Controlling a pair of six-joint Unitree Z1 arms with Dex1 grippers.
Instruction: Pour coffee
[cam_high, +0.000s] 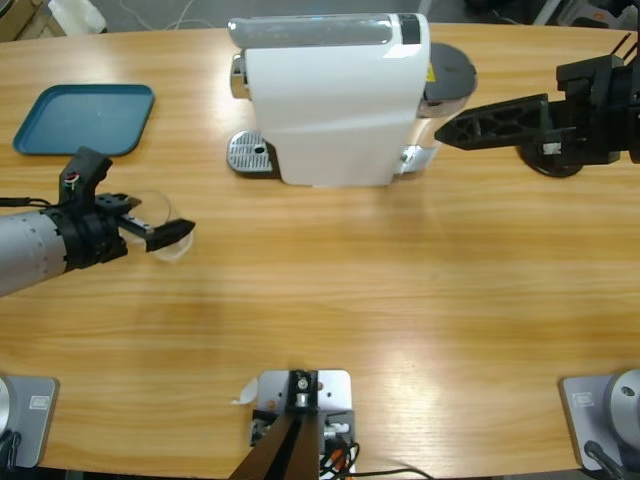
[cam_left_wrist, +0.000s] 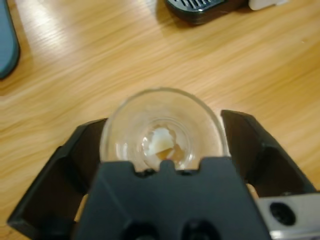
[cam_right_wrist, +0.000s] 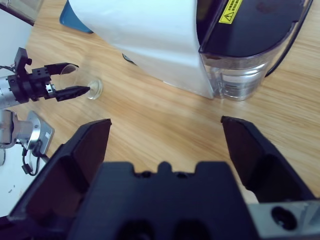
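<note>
Clear glass makes up the small tumbler (cam_left_wrist: 162, 132), and in the left wrist view one looks straight down its mouth: the round rim is wide, the base is thick, and at the bottom only the pale-brown wood shows through (cam_left_wrist: 167, 151) beside a bright whitish glint. In the high view the tumbler (cam_high: 158, 222) is upright towards the left end of the counter (cam_high: 350, 290).

Around it closes the left gripper (cam_high: 155, 232), its two black jaws standing on either side of the glass wall and clamped against it, parted only as far as the tumbler's width. The silver-grey left arm comes in from the left edge.

Just above and left of that gripper lies a dark teal tray (cam_high: 85, 118), flat on the wood. Further along, at the back middle of the counter, stands a white coffee machine (cam_high: 335, 95) with a silver drip grille (cam_high: 250, 153) at its lower left and a clear water tank (cam_right_wrist: 242, 75) under a dark lid bearing a yellow warning label (cam_right_wrist: 231, 9).

Well apart, at the right end, the right gripper (cam_high: 447, 130) hangs with its jaws spread wide and nothing between them, pointing towards the machine's tank side.
</note>
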